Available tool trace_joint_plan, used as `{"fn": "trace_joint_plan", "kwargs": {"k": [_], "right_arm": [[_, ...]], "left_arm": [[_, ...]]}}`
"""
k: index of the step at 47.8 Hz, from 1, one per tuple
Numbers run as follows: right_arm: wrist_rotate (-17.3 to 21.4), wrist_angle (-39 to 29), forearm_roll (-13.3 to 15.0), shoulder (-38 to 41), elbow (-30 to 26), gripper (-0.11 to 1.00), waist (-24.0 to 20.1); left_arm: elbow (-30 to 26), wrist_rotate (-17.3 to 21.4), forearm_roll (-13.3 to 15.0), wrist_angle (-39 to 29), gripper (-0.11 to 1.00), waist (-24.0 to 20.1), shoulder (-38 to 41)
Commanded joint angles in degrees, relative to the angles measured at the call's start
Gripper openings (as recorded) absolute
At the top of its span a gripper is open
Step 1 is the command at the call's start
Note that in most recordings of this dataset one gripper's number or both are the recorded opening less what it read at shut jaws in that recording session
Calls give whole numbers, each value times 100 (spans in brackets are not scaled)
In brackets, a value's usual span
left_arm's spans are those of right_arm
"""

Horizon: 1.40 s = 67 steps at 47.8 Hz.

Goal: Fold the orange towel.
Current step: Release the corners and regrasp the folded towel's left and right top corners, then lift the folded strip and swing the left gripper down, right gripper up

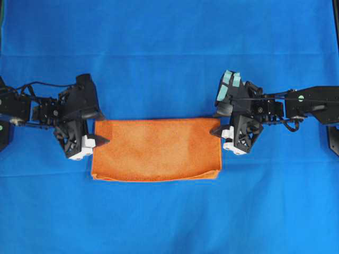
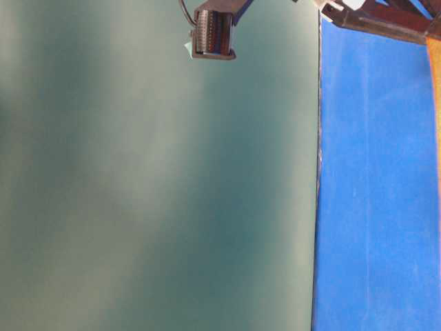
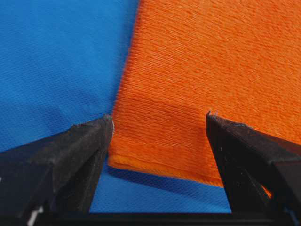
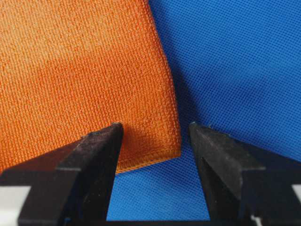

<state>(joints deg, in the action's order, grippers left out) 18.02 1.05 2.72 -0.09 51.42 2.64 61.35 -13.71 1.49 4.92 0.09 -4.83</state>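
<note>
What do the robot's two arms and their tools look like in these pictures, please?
Both arms are black, with exposed black cables. Each tool, left tool and right tool, has a white block at its base and black, pointed, wedge-shaped fingers. The right arm carries teal tape strips; small green dots mark both arms.

From table level you see only a thin edge-cut strip of the bright orange microfiber towel (image 2: pixel 436 138); both wrist views crop it too.

Robot lab bench, blue cloth backdrop (image 1: pixel 169 42), two mounted arms
</note>
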Motion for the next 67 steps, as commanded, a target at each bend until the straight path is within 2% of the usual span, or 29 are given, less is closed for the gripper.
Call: {"fn": "trace_joint_plan", "kwargs": {"k": [1, 6, 11, 14, 17, 21, 27, 31, 44, 58, 67], "right_arm": [[-9, 62, 18, -79, -44, 60, 9], [-18, 62, 18, -70, -53, 59, 18], [-35, 53, 35, -70, -62, 53, 9], [-35, 62, 44, -79, -62, 42, 9], [-35, 53, 44, -70, -53, 25, 9], [-35, 53, 44, -79, -53, 3, 0], [-35, 53, 44, -79, -53, 2, 0], [-35, 62, 44, -70, -62, 2, 0], [0, 26, 35, -167, -88, 2, 0], [-9, -519, 44, -1099, -114, 2, -18], [-18, -1002, 44, -1784, -211, 2, -105]], "left_arm": [[-70, 9, -9, 35, 78, -35, -53], [-62, 18, -9, 35, 78, -53, -62], [-70, 18, -9, 0, 77, -79, -62], [-70, 18, -9, -53, 75, -79, -53], [-97, 18, -9, -185, 71, -88, -44], [-114, 26, -9, -343, 52, -97, -35], [-97, 26, -9, -448, 15, -141, -53], [-79, 26, -9, -457, 1, -202, -70], [-193, 44, -9, -677, 1, -413, -176], [-703, 26, -9, -2118, 1, -466, -1195], [-888, 44, -9, -2602, 1, -413, -1898]]}}
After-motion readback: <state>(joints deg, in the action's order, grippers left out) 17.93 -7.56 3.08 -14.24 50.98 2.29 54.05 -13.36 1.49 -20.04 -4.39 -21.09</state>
